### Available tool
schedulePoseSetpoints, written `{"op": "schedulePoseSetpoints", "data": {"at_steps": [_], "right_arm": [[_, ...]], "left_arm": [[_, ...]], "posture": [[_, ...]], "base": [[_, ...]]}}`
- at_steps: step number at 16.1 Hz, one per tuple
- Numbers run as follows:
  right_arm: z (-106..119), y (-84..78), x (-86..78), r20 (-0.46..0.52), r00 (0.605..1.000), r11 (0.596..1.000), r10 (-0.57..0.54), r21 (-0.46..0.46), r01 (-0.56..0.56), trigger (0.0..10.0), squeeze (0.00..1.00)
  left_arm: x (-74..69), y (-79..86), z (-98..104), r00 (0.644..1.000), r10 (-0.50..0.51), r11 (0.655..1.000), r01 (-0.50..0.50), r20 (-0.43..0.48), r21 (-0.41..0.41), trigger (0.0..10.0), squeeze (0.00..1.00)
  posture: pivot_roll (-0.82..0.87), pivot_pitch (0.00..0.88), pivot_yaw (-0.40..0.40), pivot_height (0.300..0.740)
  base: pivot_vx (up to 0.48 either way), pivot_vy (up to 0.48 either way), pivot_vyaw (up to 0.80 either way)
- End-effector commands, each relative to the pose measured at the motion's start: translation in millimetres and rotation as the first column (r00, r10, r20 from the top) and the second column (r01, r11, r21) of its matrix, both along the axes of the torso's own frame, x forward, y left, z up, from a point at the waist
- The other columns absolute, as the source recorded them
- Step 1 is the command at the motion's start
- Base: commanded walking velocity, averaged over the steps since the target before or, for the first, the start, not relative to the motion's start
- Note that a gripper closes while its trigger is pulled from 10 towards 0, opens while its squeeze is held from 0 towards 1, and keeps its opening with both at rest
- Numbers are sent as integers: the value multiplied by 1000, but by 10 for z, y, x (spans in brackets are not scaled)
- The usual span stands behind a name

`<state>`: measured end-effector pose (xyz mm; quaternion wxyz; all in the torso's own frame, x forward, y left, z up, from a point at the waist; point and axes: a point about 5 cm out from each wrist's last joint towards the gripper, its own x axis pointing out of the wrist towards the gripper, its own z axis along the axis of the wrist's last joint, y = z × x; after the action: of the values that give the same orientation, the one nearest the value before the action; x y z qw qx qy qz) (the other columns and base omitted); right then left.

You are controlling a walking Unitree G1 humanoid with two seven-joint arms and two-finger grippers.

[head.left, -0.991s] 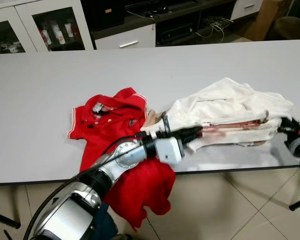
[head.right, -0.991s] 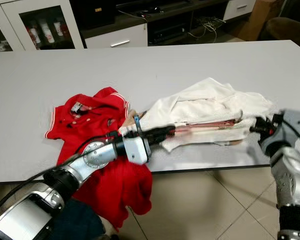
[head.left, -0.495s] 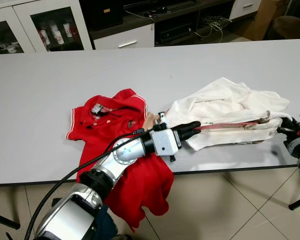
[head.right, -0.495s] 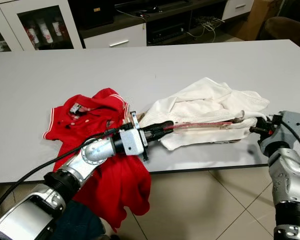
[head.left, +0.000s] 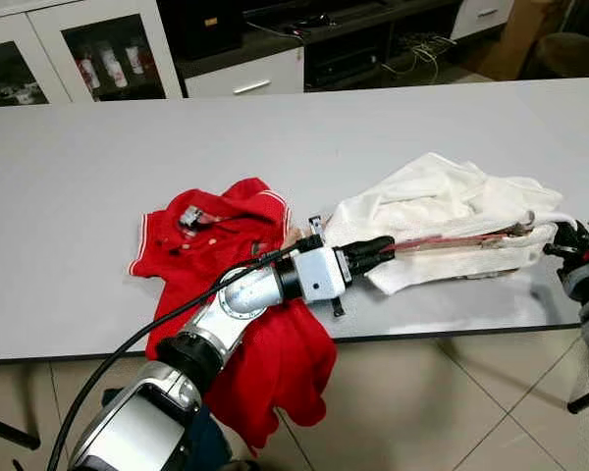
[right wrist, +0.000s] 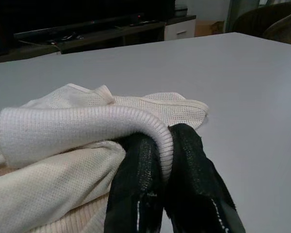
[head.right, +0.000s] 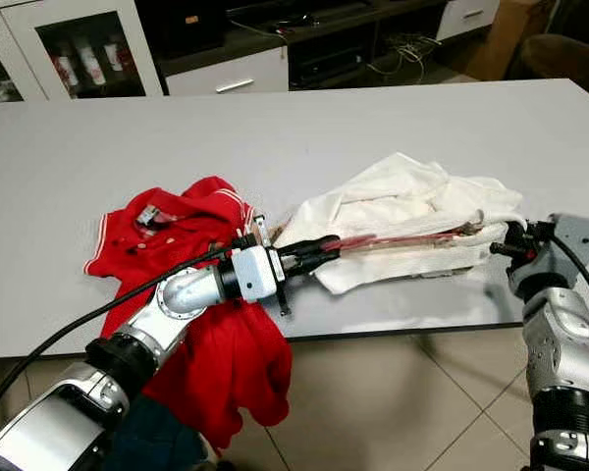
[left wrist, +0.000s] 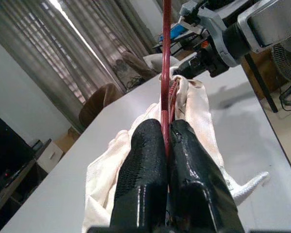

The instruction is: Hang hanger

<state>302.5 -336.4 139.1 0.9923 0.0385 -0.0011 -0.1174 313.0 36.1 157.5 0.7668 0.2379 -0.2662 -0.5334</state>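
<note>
A thin red hanger (head.left: 452,238) runs inside a white knit shirt (head.left: 442,201) that lies at the right of the grey table (head.left: 79,177). My left gripper (head.left: 378,250) is shut on the hanger's near end, and its black fingers (left wrist: 140,160) clamp the red bar (left wrist: 165,73). At the shirt's far end, by the table's right front corner, my right gripper (head.right: 506,245) is shut on a ribbed white edge (right wrist: 77,126) of the shirt. The hanger tilts slightly upward toward the right gripper.
A red polo shirt (head.left: 226,235) lies under my left arm and droops over the table's front edge. White cabinets with glass doors (head.left: 98,49) and a dark media shelf (head.left: 344,39) stand behind the table. A brown chair (head.left: 574,49) sits back right.
The right end of the hanger and white shirt has stayed at about the same height, and the bar slants about as before. Both grippers keep their hold.
</note>
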Motion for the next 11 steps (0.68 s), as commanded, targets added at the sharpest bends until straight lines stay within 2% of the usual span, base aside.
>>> {"op": "schedulePoseSetpoints", "data": {"at_steps": [1, 2, 4, 5, 7, 9, 10, 11], "right_arm": [[30, -718, -434, -30, 930, 929, -367, 45, 368, 0, 0], [-89, -829, -537, -73, 879, 868, -471, 139, 477, 0, 0], [-238, -901, -643, -154, 834, 813, -531, 188, 552, 0, 0], [-286, -912, -673, -188, 822, 804, -537, 181, 566, 0, 0], [-367, -839, -640, -243, 841, 842, -482, 137, 522, 0, 0], [-391, -655, -494, -248, 897, 914, -366, 85, 397, 0, 0], [-386, -437, -346, -232, 940, 964, -251, 29, 265, 0, 0], [-352, -147, -177, -195, 972, 991, -133, -5, 134, 0, 0]], "left_arm": [[152, 517, 122, 982, 187, 972, -186, -6, -143, 0, 0], [155, 507, 135, 982, 186, 971, -185, -7, -152, 0, 0], [157, 518, 147, 983, 185, 970, -184, -10, -160, 0, 0], [162, 533, 153, 982, 188, 968, -188, -14, -165, 0, 0], [175, 572, 166, 980, 199, 964, -200, -25, -176, 0, 0], [184, 577, 177, 979, 202, 960, -205, -35, -188, 0, 0], [189, 549, 190, 979, 200, 959, -204, -40, -199, 0, 0], [186, 478, 199, 981, 188, 959, -192, -42, -210, 0, 0]], "posture": [[16, 60, 41, 740], [18, 56, 38, 740], [21, 54, 36, 740], [21, 54, 36, 740], [22, 53, 38, 740], [19, 53, 41, 740], [18, 53, 41, 740], [18, 53, 41, 740]], "base": [[0, 0, 0], [0, 0, 0], [0, 0, 0], [0, 0, 0], [0, 0, 0], [0, 0, 0], [0, 0, 0], [0, 0, 0]]}}
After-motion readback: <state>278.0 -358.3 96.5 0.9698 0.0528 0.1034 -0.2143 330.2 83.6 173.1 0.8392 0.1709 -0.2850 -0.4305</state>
